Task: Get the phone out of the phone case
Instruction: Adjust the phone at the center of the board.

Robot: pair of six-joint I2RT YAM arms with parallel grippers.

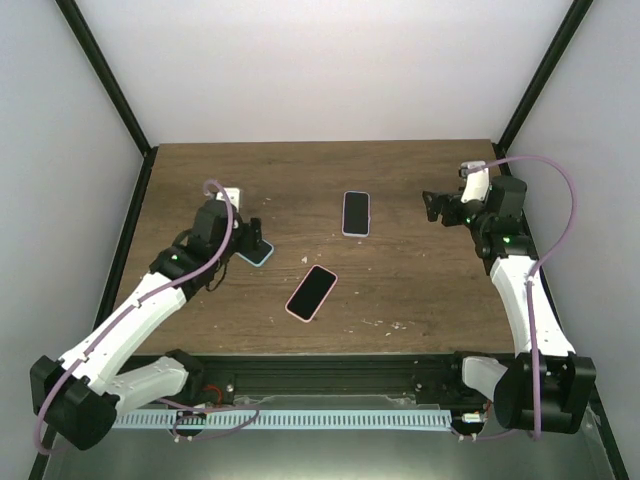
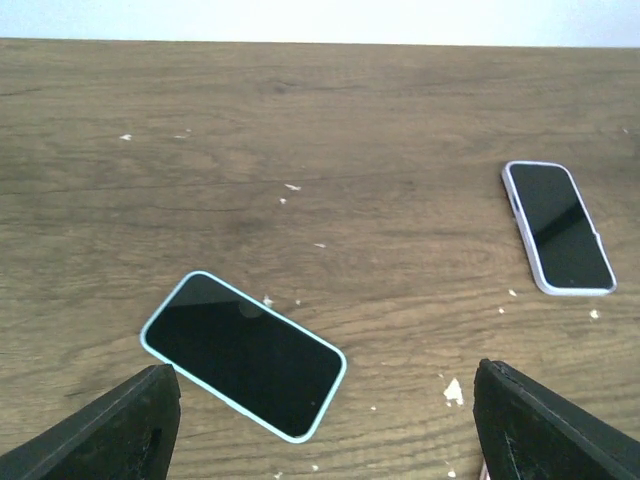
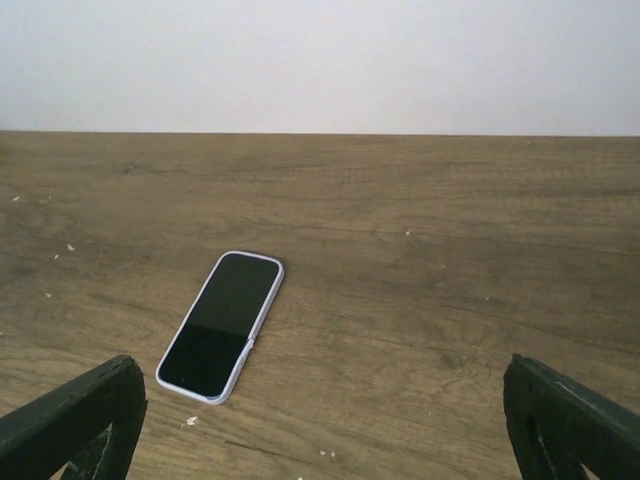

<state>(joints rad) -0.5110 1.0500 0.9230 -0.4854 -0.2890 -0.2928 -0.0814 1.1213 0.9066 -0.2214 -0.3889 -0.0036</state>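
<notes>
Bare table [image 1: 420, 290] is left open along the frame's top and lower right; mid-frame, passage is narrowed by the blue-cased phone [image 1: 262, 255], pink-cased phone [image 1: 311, 292] and lavender-cased phone [image 1: 356, 213], set apart.

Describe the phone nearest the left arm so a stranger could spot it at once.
On the wooden table, look left, ahead of the left end effector. The blue-cased phone lies flat, screen up. Its light blue rim sets it apart from the pink-cased phone mid-table and the lilac-cased phone farther back.

Left arm [image 1: 140, 300] stretched forward and raised, left gripper [image 1: 250, 238] jaws spread wide, holding nothing, right arm [image 1: 522, 290] extended forward, right gripper [image 1: 433, 208] turned inward, jaws wide, empty
</notes>
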